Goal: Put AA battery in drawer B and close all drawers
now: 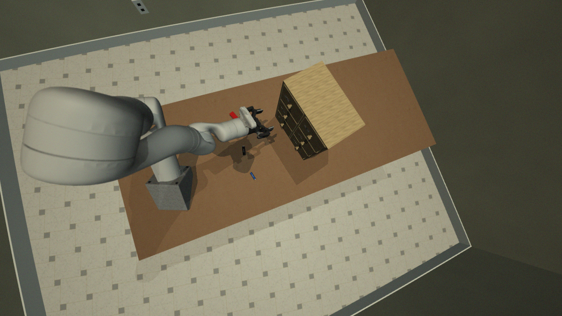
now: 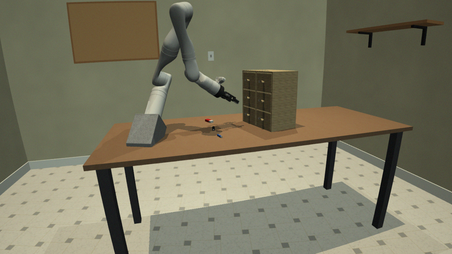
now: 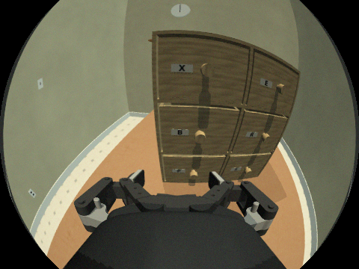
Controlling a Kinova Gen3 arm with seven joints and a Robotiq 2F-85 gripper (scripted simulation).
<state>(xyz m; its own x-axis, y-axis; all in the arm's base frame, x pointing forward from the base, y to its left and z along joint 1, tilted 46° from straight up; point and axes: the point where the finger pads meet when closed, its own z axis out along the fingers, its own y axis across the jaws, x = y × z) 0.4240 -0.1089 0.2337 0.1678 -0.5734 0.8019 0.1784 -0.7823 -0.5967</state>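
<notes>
The small wooden chest (image 1: 322, 104) (image 2: 281, 97) (image 3: 209, 50) stands on the table (image 1: 377, 129) (image 2: 331, 126) with all its drawers pushed in. In the wrist view drawer B (image 3: 175, 142) is the middle one of the left column, below drawer X (image 3: 220, 80). My gripper (image 1: 265, 120) (image 2: 235, 100) (image 3: 176, 178) is open and empty. It hovers a short way in front of the chest's front, facing it. A small blue cylinder with a pale end (image 1: 253, 176) (image 2: 219, 135), which looks like the AA battery, lies on the table behind and below the gripper.
A small black object (image 1: 243, 150) (image 2: 213, 128) and a red and white block (image 1: 233, 114) (image 2: 208, 120) lie on the table near the arm. The arm's grey base (image 1: 171, 188) (image 2: 145, 129) stands at the table's left end.
</notes>
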